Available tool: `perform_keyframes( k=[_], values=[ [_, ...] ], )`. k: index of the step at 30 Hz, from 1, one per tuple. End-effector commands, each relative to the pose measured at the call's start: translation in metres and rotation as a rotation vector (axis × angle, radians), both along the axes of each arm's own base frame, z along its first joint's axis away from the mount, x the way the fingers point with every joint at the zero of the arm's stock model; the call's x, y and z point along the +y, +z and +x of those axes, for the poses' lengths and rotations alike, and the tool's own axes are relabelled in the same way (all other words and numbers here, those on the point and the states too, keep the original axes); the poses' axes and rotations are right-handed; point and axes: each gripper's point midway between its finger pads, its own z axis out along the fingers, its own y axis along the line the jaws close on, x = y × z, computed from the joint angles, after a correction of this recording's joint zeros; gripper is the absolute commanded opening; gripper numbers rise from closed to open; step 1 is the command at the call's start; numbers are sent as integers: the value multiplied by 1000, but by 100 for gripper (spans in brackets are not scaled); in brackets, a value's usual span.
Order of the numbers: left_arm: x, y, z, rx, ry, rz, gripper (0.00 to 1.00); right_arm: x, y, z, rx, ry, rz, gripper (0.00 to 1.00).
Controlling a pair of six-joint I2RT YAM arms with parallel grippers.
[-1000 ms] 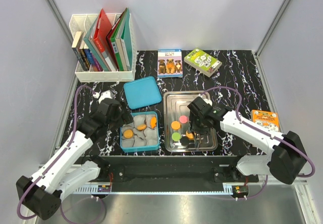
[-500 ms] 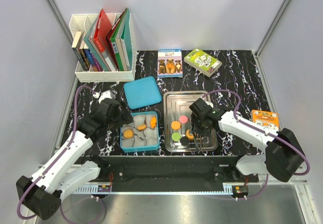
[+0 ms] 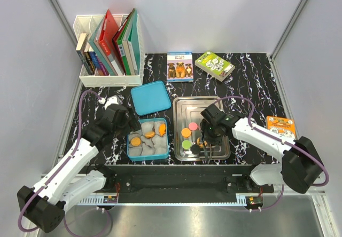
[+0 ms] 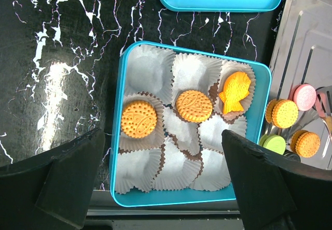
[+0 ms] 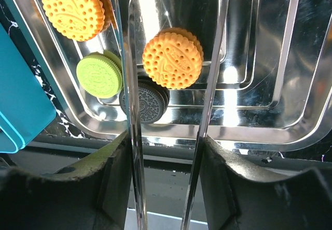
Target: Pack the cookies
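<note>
Cookies (image 4: 284, 113) lie in two places on the black marbled tabletop (image 3: 251, 82). Five are on the steel tray (image 3: 200, 106): a pink cookie (image 3: 193, 125), a far orange cookie (image 5: 73, 8), a green cookie (image 5: 99, 74), a black cookie (image 5: 145, 102) and a near orange cookie (image 5: 172, 58). The right gripper (image 3: 205, 147) is down over the tray's near end. The two thin arms of the metal tongs it holds straddle the near orange cookie with the jaws partly open; a sliver of tray shows on each side, so they do not grip it. That cookie overlaps the black one, which touches the green one. Left of the tray stands a blue tin (image 4: 176, 203) lined with white paper cups (image 4: 150, 72). It holds two round orange cookies (image 4: 138, 119) and a fish-shaped orange cookie (image 4: 234, 91). Its blue lid (image 3: 151, 97) lies flat just beyond it. The left gripper (image 4: 162, 137) hovers above the tin, jaws wide and holding nothing.
</note>
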Motion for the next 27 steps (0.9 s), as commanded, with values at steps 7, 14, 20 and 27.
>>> perform_keyframes(
  k=[7, 14, 20, 27],
  values=[
    [-6, 10, 8, -46, -13, -28, 99, 16, 23, 9, -50, 18, 91, 41],
    [-6, 11, 9, -46, -12, -29, 99, 15, 59, 20, -133, 19, 104, 35],
    [-5, 11, 9, -49, -8, -28, 99, 22, 108, 31, -218, 31, 154, 32],
    [-5, 14, 9, -57, -2, -28, 99, 54, 153, 32, -259, 115, 308, 21]
  ],
)
